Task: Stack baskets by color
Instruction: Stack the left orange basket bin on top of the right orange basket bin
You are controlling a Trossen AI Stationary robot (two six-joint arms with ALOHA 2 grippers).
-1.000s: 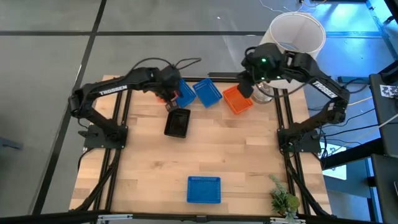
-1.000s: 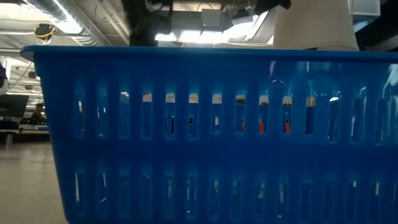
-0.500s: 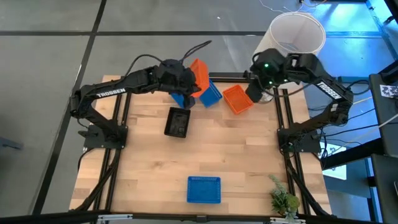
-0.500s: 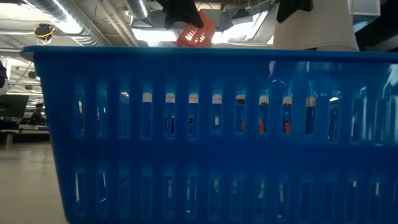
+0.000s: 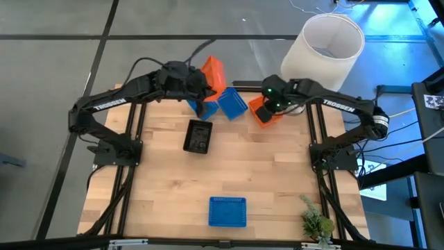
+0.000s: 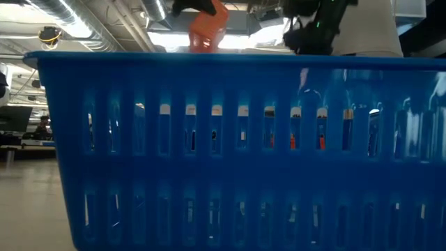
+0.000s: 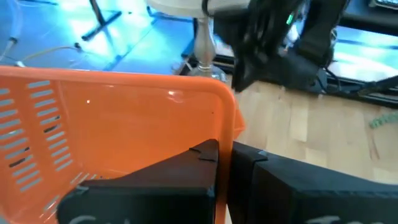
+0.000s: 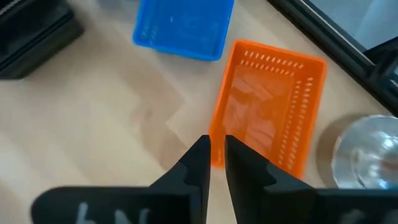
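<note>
left wrist view, fingers (image 7: 214,168) pinching raised orange basket (image 7: 112,118) rim

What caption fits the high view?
Left gripper lifts an orange basket above the table; right gripper hovers over another orange basket.

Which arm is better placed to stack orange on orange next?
Left. Its gripper holds an orange basket lifted off the table. The right gripper hovers empty, fingers nearly together, over the orange basket on the table.
</note>
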